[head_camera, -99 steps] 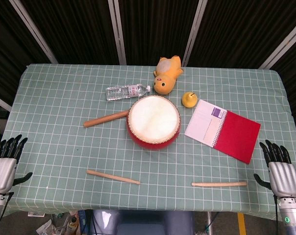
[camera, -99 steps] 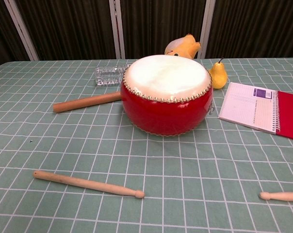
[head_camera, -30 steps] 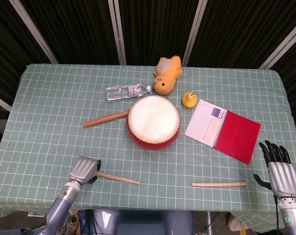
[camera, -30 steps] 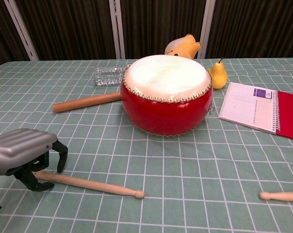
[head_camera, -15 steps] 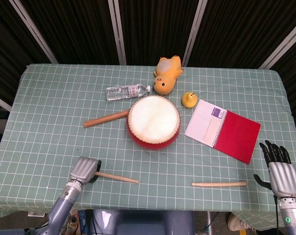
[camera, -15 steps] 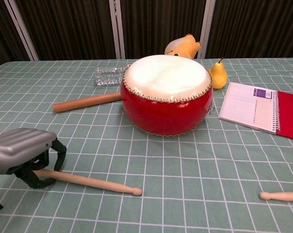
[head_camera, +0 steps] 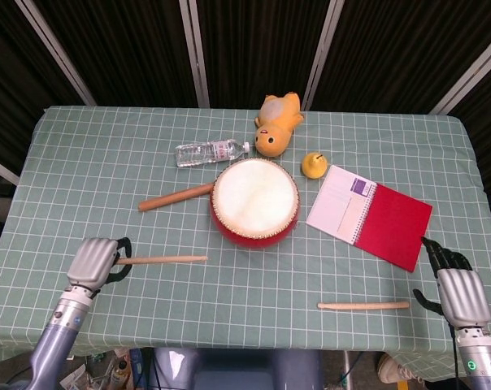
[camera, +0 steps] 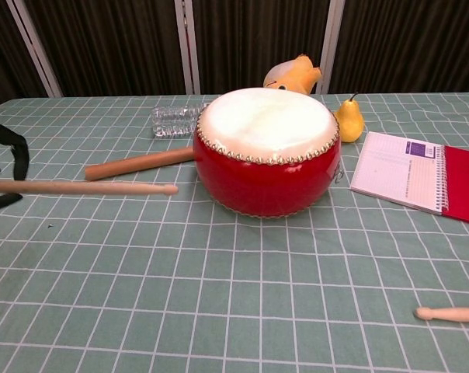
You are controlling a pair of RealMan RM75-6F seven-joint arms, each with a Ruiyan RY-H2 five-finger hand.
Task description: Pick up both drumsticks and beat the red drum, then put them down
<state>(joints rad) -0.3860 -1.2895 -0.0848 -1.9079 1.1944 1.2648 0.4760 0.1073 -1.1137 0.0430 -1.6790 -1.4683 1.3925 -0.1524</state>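
Observation:
The red drum [head_camera: 254, 201] [camera: 266, 151] with a cream skin stands mid-table. My left hand [head_camera: 97, 262] grips one wooden drumstick [head_camera: 162, 260] [camera: 87, 187] and holds it level above the cloth, tip pointing right, left of the drum. In the chest view only the dark fingers [camera: 5, 159] show at the left edge. The second drumstick [head_camera: 363, 305] [camera: 450, 314] lies on the table at the front right. My right hand [head_camera: 456, 291] hovers just right of it, fingers curled down, holding nothing.
A thicker wooden rod [head_camera: 175, 197] lies against the drum's left side. Behind the drum are a water bottle [head_camera: 212, 152], a yellow plush toy [head_camera: 276, 123] and a yellow pear [head_camera: 314, 165]. A red notebook [head_camera: 370, 214] lies open right of the drum.
My left hand has lifted its drumstick off the table and carried it left and back, now level. My right hand has stayed near the second drumstick's end, its fingers bending down.

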